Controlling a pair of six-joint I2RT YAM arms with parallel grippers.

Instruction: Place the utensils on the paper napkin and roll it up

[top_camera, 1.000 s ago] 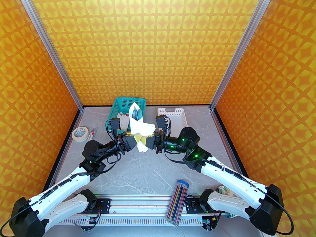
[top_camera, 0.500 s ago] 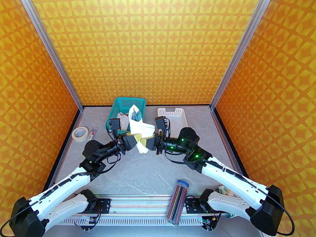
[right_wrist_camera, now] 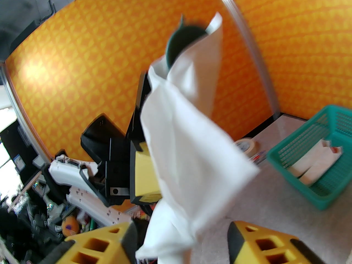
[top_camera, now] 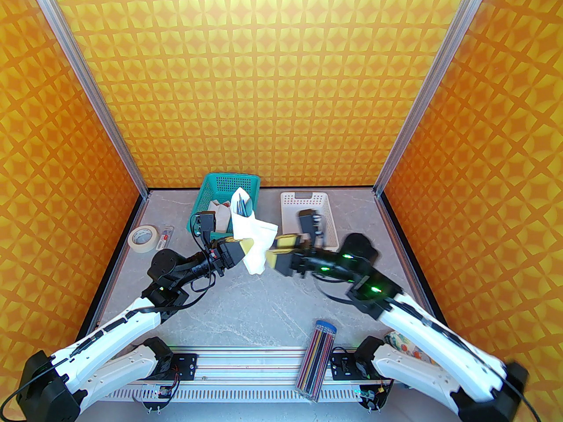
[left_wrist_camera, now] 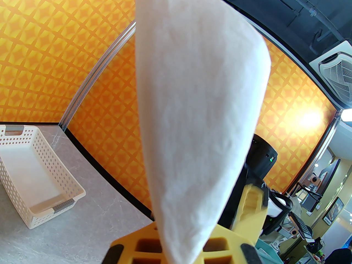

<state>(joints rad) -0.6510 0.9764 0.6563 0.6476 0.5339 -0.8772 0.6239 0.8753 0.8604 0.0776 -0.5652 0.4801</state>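
the left gripper (top_camera: 245,247) is clamped on the paper napkin (top_camera: 251,231), which forms a loose upright cone held in the air above the table (top_camera: 264,306), just in front of the teal basket (top_camera: 228,177). dark teal tips of the utensils (top_camera: 242,203) poke out of the cone's open top; the right wrist view catches a rounded spoon bowl (right_wrist_camera: 180,41) there. from the left wrist the white cone rises from between the yellow fingers (left_wrist_camera: 130,247). the right gripper (top_camera: 272,253), blurred, sits just right of the cone with its jaws spread wide. the napkin's loose lower flap hangs between them, seemingly unpinched, though blur makes contact hard to judge. a white basket (top_camera: 286,209) stands behind it, a tape roll (top_camera: 143,238) lies far left, and a clear pencil case (top_camera: 317,358) at the near edge.
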